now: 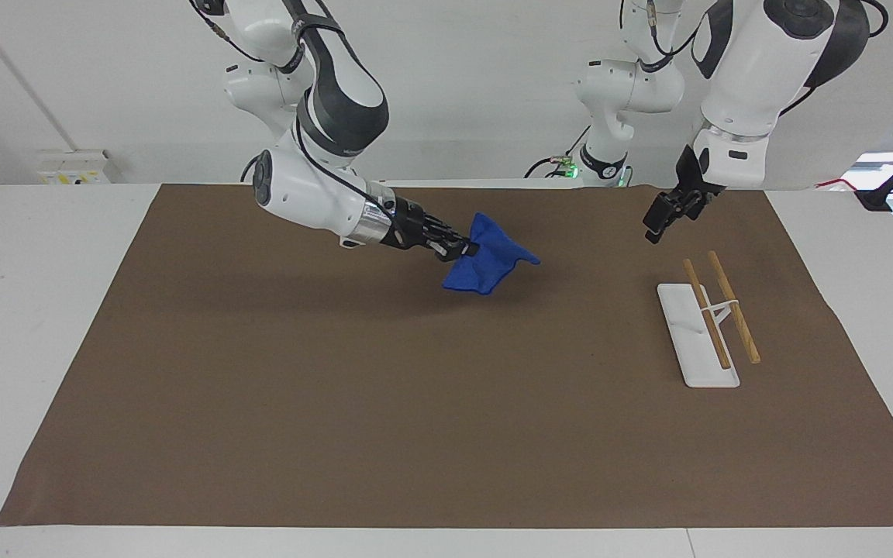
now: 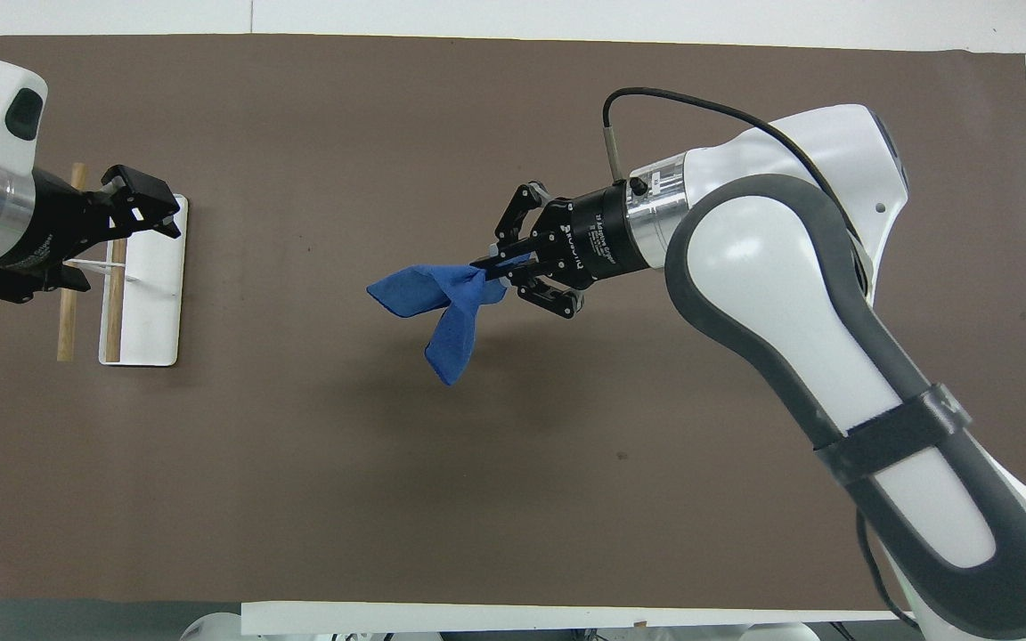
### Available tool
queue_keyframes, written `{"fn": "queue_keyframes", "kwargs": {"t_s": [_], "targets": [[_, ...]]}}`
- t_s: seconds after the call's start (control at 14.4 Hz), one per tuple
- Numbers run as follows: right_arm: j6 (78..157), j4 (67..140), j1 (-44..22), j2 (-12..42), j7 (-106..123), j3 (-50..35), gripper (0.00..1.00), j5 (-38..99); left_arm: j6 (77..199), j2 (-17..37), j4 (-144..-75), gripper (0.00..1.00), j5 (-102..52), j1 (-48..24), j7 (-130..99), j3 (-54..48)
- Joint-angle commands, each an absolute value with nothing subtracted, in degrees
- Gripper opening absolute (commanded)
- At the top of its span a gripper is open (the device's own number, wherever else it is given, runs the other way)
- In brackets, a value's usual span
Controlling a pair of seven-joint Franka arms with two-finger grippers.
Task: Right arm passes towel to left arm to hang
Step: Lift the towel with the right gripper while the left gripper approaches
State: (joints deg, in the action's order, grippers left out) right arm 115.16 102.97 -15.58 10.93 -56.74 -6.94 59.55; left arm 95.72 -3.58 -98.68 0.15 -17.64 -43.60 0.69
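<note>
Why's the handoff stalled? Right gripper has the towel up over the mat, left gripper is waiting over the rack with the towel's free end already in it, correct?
Not quite. In the facing view the left gripper waits up over the rack with nothing in it; the towel hangs only from the right gripper, over the middle of the mat, well apart from the left gripper. The rest is right.

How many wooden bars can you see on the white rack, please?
2: both wooden bars lie side by side on the white rack, at the left arm's end of the table.
</note>
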Motion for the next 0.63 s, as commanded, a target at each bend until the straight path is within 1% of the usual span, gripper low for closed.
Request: {"fn": "queue_keyframes", "kwargs": {"t_s": [0.0, 0.21, 0.56], "targets": [[116.2, 104.7, -16.4, 9.4, -58.4, -7.0, 0.0, 61.0, 93.4, -0.9, -96.8, 1.0, -0.9, -19.8, -48.4, 2.3], [117.8, 104.9, -17.5, 9.4, -58.6, -7.0, 0.0, 61.0, 93.3, -1.3, -96.9, 1.0, -0.5, -18.5, -48.5, 2.4], [119.3, 105.3, -17.9, 9.4, -60.6, -7.1, 0.0, 61.2, 98.8, -1.8, -99.0, 1.0, -0.8, -20.1, -55.5, 1.5]]}}
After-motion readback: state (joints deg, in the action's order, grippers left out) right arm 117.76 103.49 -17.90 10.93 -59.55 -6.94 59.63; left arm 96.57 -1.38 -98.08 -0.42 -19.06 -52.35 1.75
